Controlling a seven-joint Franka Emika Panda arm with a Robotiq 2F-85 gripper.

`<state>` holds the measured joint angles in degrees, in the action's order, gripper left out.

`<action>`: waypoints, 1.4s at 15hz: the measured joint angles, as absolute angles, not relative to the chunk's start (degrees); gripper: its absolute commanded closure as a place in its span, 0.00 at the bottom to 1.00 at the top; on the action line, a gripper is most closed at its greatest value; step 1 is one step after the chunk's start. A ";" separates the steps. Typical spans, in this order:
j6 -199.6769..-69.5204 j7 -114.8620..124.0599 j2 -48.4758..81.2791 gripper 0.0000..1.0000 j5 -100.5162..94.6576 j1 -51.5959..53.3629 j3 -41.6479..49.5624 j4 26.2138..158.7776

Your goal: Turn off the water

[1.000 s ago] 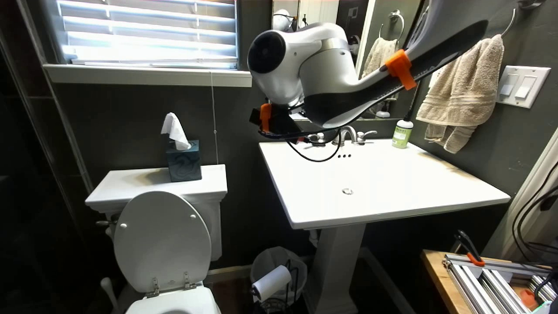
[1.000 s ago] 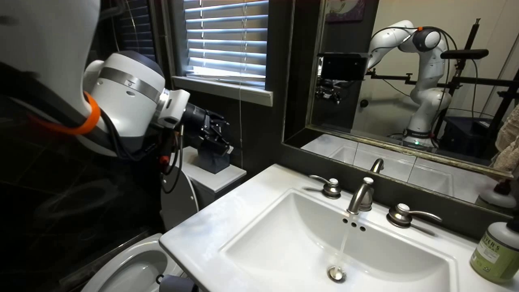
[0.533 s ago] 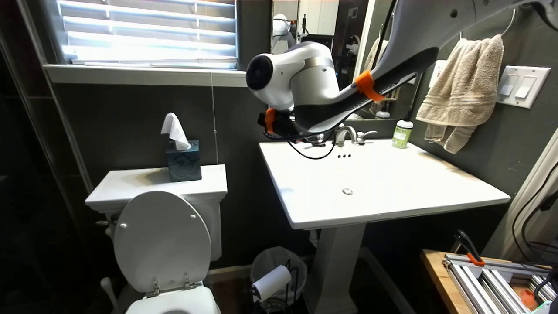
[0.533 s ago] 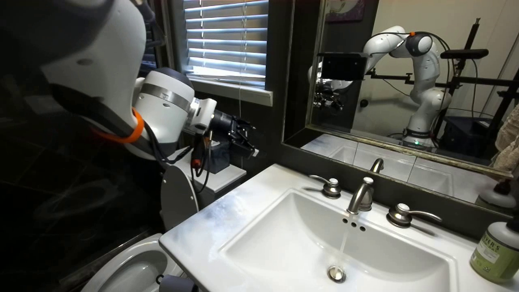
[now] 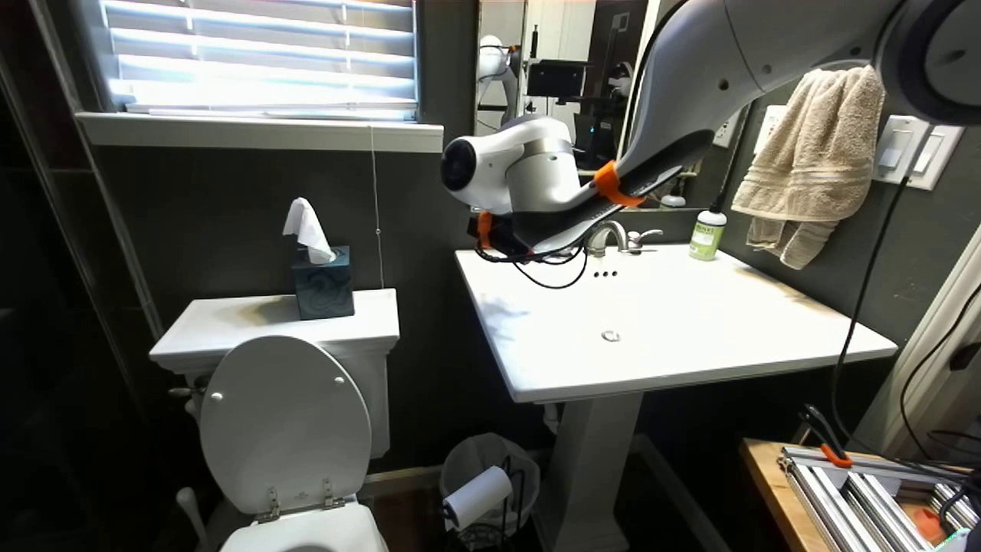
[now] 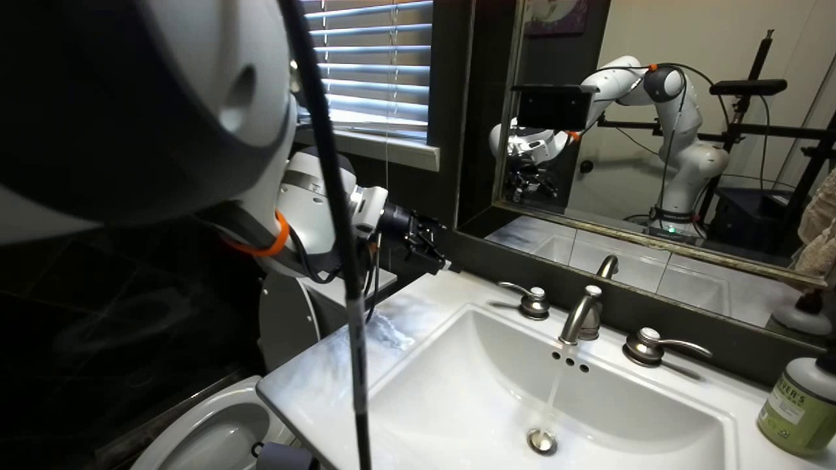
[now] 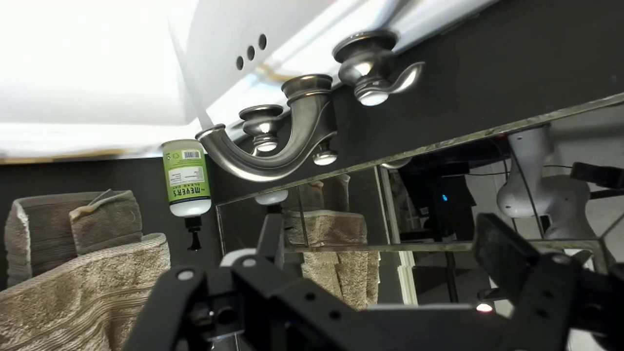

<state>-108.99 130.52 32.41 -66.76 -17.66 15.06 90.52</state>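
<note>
i hold my pincer (image 6: 439, 243), fingers spread apart, near the back corner of a white sink (image 6: 444, 391), just short of the nearer faucet handle (image 6: 535, 304). water (image 6: 554, 386) streams from the curved spout (image 6: 578, 320) toward the drain (image 6: 542, 442); the second handle (image 6: 648, 348) and a green-labelled soap bottle (image 6: 800, 408) stand farther along.

We see water (image 6: 554, 391) running thinly from the curved metal faucet (image 6: 578, 318). Its two flanking lever handles (image 6: 534, 304) (image 6: 645, 348) both point outward.
</note>
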 measured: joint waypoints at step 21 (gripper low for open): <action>-115.51 123.87 45.60 0.00 -66.75 -24.41 19.58 78.89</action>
